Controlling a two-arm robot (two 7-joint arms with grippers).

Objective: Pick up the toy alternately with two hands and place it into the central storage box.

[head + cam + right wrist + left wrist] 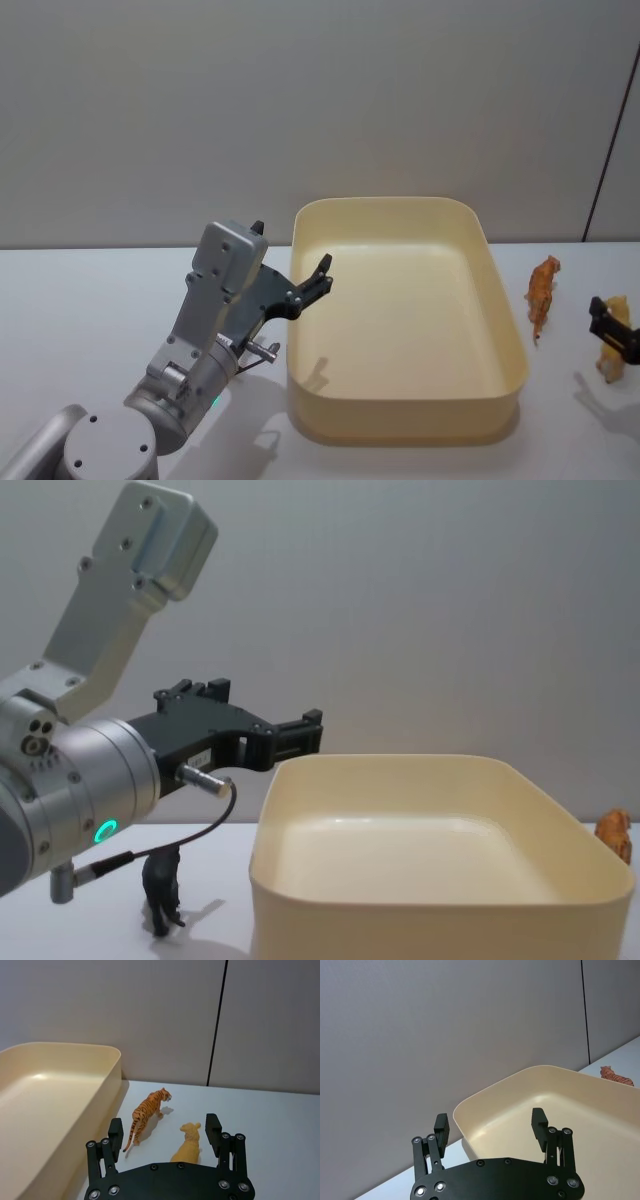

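Right of cream box (400, 420), open right tool (164, 1127) astride yellow lion (187, 1144), tiger (148, 1109) beside, open left tool (490, 1120) at left rim

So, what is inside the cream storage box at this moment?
Nothing that I can see: the storage box floor is bare. Its near wall hides a thin strip of floor. The tiger and the lion stand outside, on its right.
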